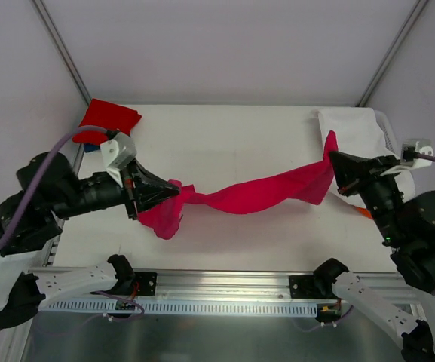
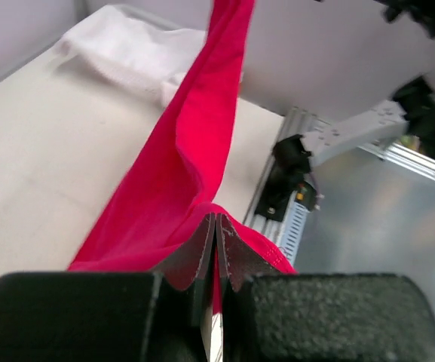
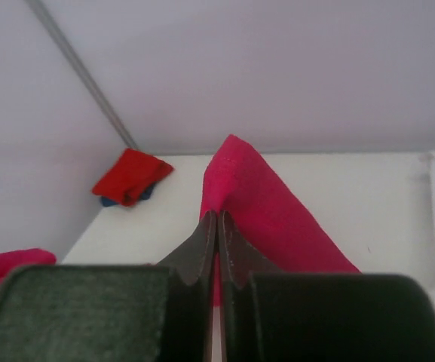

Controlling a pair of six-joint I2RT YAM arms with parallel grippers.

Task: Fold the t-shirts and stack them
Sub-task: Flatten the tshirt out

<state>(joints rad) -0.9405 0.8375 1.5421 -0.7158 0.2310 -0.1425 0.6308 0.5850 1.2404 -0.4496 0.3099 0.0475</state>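
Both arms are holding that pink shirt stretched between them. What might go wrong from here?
1. The crimson-pink t-shirt hangs twisted like a rope between the left tool and right tool, so it may land bunched, not flat.
2. Each tool pinches only a small bit of cloth; a tug could pull it free.
3. The right end hangs beside the white mesh fabric and might drag it.

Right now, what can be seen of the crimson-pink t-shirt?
The crimson-pink t-shirt is soft, plain cloth, bunched into a twisted band stretched over the table. The left gripper pinches one end, where a loose clump hangs. The right gripper pinches the other, with a peak of cloth poking past it. Whether its sagging middle touches the table is unclear.
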